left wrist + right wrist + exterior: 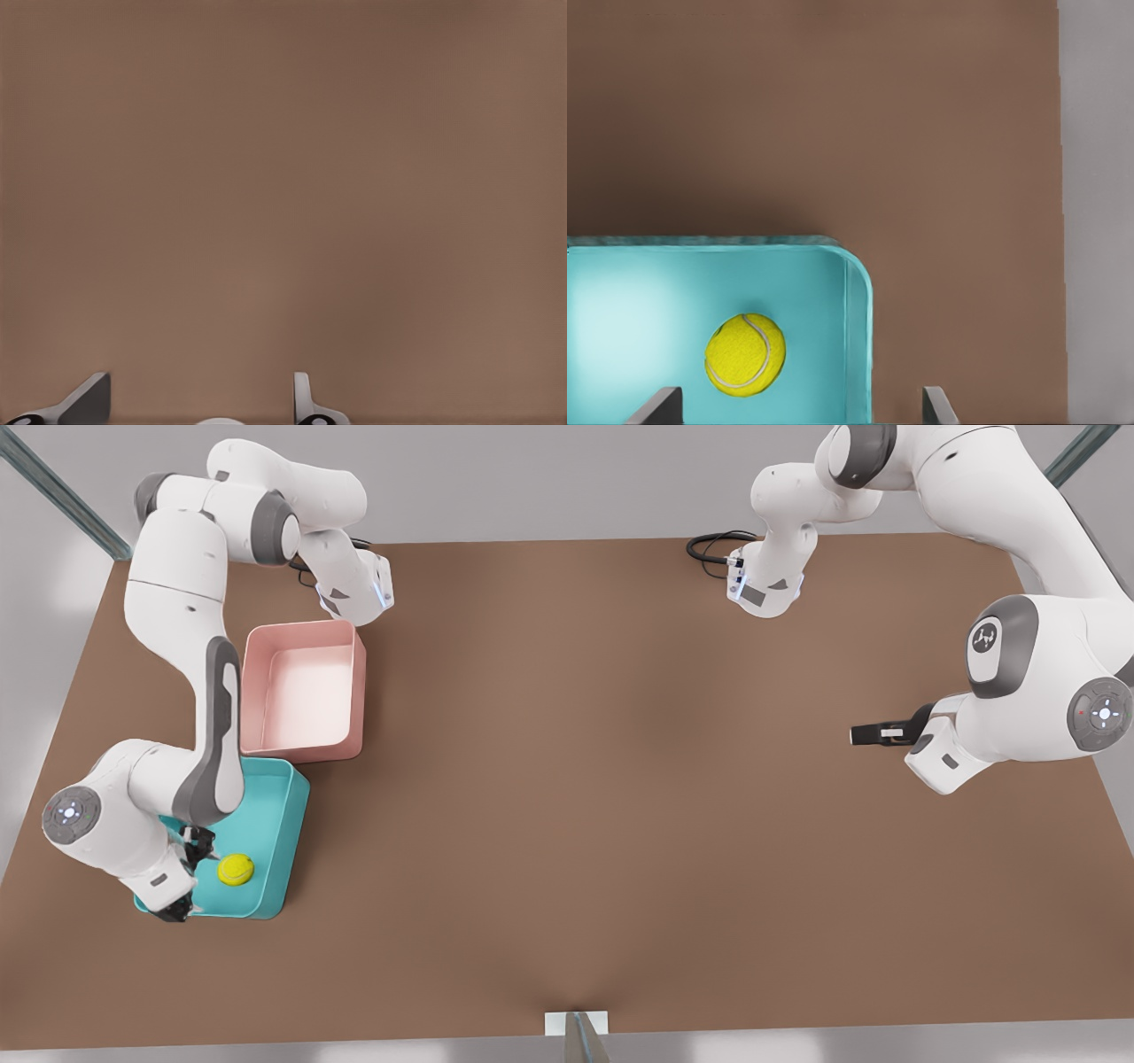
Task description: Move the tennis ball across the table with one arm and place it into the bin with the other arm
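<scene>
The tennis ball (236, 869) (745, 354) lies on the floor of the teal bin (293, 824) (858, 310), near its front corner at the front view's right. My right gripper (188, 877) (797, 409) hovers open just beside the ball, over the bin, holding nothing. Over bare table (576, 779) (283, 177) at the front view's right, my left gripper (873, 733) (197, 405) waits open and empty, far from the bin.
A pink tray (359, 691) stands directly behind the teal bin, touching it. A black cable (713, 545) loops at the table's back edge. A small metal post (578, 1029) rises at the front edge. The right arm's links overhang both trays.
</scene>
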Action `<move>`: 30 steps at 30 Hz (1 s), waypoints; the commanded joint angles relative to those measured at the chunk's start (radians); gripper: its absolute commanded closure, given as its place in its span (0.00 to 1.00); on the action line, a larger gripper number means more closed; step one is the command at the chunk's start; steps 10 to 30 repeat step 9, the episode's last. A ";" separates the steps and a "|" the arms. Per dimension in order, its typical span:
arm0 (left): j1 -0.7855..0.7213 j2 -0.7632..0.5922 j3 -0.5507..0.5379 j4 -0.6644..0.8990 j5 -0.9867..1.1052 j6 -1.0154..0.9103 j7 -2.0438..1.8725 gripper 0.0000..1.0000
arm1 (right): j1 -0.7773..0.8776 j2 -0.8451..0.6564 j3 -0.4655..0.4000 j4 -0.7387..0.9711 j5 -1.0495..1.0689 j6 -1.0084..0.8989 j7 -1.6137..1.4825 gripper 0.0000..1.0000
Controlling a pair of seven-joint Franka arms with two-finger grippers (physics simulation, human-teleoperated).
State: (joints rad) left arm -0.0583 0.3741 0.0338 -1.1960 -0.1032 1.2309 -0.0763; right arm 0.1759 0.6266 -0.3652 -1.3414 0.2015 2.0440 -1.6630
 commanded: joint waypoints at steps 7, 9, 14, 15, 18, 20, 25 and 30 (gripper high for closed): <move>-0.006 -0.001 0.000 -0.004 0.000 -0.010 -0.003 0.00 | -0.016 -0.445 0.235 -0.051 -0.234 -0.643 1.697 0.00; -0.009 -0.001 0.000 -0.001 0.000 -0.004 -0.002 0.00 | -0.033 -0.481 0.243 -0.074 -0.231 -0.642 1.700 0.00; -0.009 -0.001 0.000 -0.001 0.000 -0.004 -0.002 0.00 | -0.033 -0.481 0.243 -0.074 -0.231 -0.642 1.700 0.00; -0.009 -0.001 0.000 -0.001 0.000 -0.004 -0.002 0.00 | -0.033 -0.481 0.243 -0.074 -0.231 -0.642 1.700 0.00; -0.009 -0.001 0.000 -0.001 0.000 -0.004 -0.002 0.00 | -0.033 -0.481 0.243 -0.074 -0.231 -0.642 1.700 0.00; -0.009 -0.001 0.000 -0.001 0.000 -0.004 -0.002 0.00 | -0.033 -0.481 0.243 -0.074 -0.231 -0.642 1.700 0.00; -0.009 -0.001 0.000 -0.001 0.000 -0.004 -0.002 0.00 | -0.033 -0.481 0.243 -0.074 -0.231 -0.642 1.700 0.00; -0.009 -0.001 0.000 -0.001 0.000 -0.004 -0.002 0.00 | -0.033 -0.481 0.243 -0.074 -0.231 -0.642 1.700 0.00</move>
